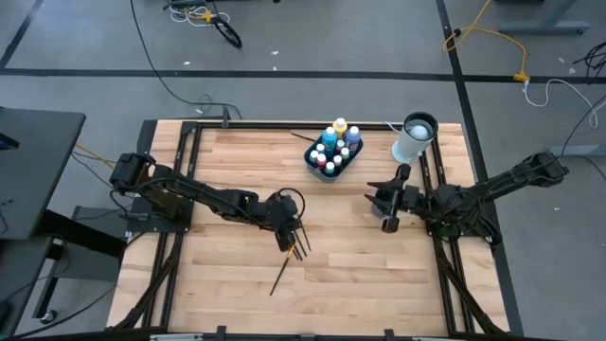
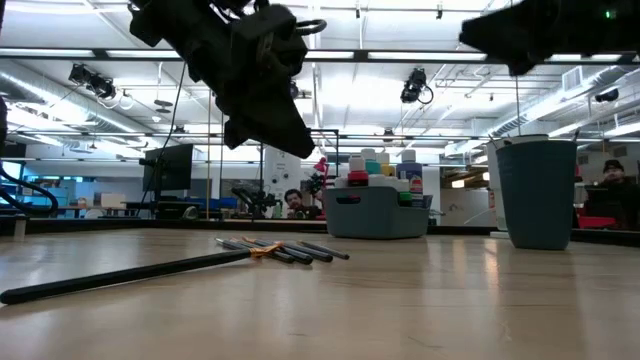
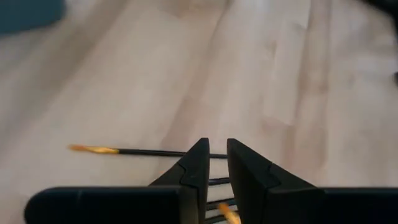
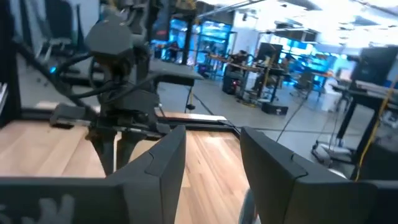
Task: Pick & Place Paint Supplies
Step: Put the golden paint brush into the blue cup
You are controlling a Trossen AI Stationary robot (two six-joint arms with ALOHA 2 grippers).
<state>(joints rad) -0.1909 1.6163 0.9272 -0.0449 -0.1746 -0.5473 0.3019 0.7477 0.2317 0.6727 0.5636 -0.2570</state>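
Brushes (image 1: 299, 244) lie in a small bundle on the wooden counter (image 1: 227, 275), directly under the left gripper (image 1: 287, 230), which hangs over them near the counter's middle. From the left wrist view its fingers (image 3: 194, 169) stand close together with only a narrow gap between them, and nothing is clamped there; the dark handles of the bundle show just past and below the fingertips. One more brush (image 3: 134, 151), with an orange tip, lies by itself on the wood a little beyond the fingers, and in the high view a long single brush (image 1: 280, 276) rests at a slant on the side of the bundle toward the counter's near edge. From the low view the left gripper (image 2: 270, 110) is clearly above the counter, not touching the brushes (image 2: 285, 250) beneath it. Paint bottles (image 1: 335, 144) stand packed in a dark tub (image 1: 313, 163) at the far side of the counter, well apart from both sets of fingers, with a white cylinder (image 1: 413, 138) beside the tub. The right gripper (image 1: 377, 202) hovers near that cylinder, its fingers (image 4: 163, 167) apart and holding nothing.
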